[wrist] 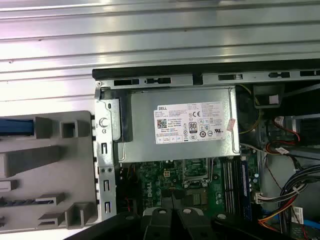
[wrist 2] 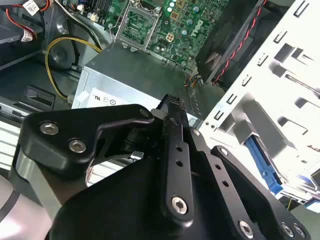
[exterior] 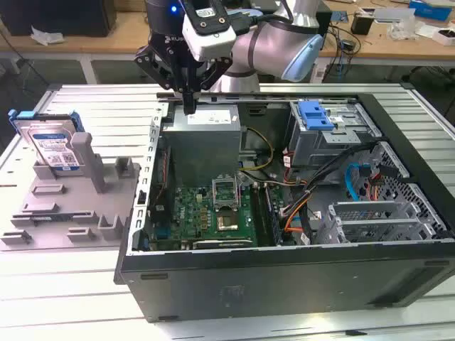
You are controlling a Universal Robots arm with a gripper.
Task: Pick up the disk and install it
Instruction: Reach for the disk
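The disk (exterior: 51,142), a silver drive with a white-and-blue label in a blue carrier, stands on edge in a grey holder (exterior: 71,202) on the table, at the exterior view's left. My gripper (exterior: 189,105) hangs to the right of it, over the rear edge of the open computer case (exterior: 284,284) and just above the grey power supply (exterior: 206,135). In the second wrist view the fingers (wrist 2: 172,106) are pressed together with nothing between them. The blue top edge of the disk (wrist: 15,127) shows in the first wrist view, beside the case wall.
Inside the case lie a green motherboard (exterior: 213,213), cable bundles (exterior: 306,188) and a metal drive bay with a blue latch piece (exterior: 316,114). The ribbed metal table (exterior: 92,106) runs around the case. Benches with clutter stand behind the arm.
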